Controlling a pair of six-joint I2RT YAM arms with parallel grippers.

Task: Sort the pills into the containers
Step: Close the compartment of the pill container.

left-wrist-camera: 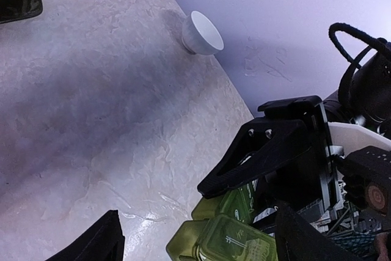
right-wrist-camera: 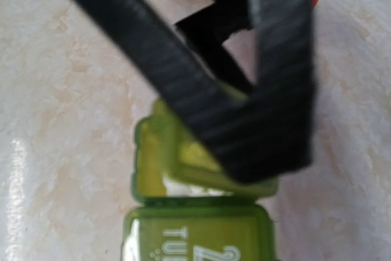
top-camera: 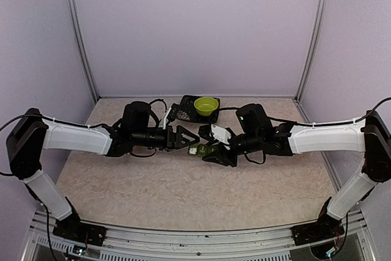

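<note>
The containers (top-camera: 197,150), translucent green boxes joined in a row, are held up over the table's middle. My right gripper (top-camera: 209,151) is shut on them. In the right wrist view its black fingers (right-wrist-camera: 183,90) meet on the half-raised lid of one box (right-wrist-camera: 201,163), and something white shows inside (right-wrist-camera: 195,187). The neighbouring box (right-wrist-camera: 195,236) has its lid down. My left gripper (top-camera: 188,137) is open just left of the containers. In the left wrist view the containers (left-wrist-camera: 226,239) sit between its spread fingertips (left-wrist-camera: 101,242), under a right-arm finger (left-wrist-camera: 263,154). No loose pills can be made out.
A lime-green bowl (top-camera: 206,106) rests on a black tray (top-camera: 183,109) at the back centre, just beyond both grippers. A white cup (left-wrist-camera: 201,33) stands upright by the wall in the left wrist view. Walls close the table on three sides.
</note>
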